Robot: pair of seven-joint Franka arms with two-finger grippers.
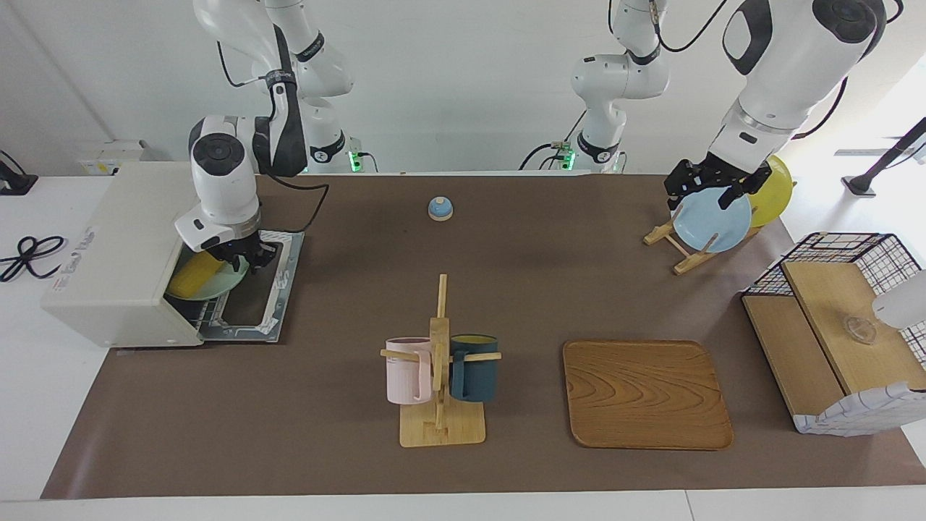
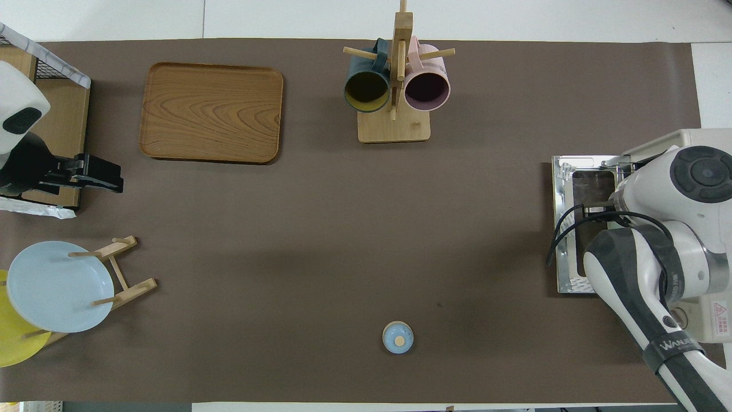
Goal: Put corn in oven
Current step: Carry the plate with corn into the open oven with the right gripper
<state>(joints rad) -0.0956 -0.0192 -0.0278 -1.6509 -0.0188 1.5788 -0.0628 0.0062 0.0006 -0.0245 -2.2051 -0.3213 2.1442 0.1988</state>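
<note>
currently the right gripper (image 1: 239,255) sits at the oven (image 1: 119,253) mouth, at the desk's right-arm end; its fingers' state cannot be told. corn (image 1: 194,277) lies inside on a pale plate (image 1: 226,284). release fully, then withdraw straight out over the lowered door (image 1: 257,289). left gripper (image 1: 712,189), spread, waits over the plate rack (image 1: 676,242).

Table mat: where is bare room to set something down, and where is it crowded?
Free: the wooden tray, and the mat between the bell, mug rack and plate rack. Crowded: the open oven, where the right gripper hangs over the corn on its plate.
</note>
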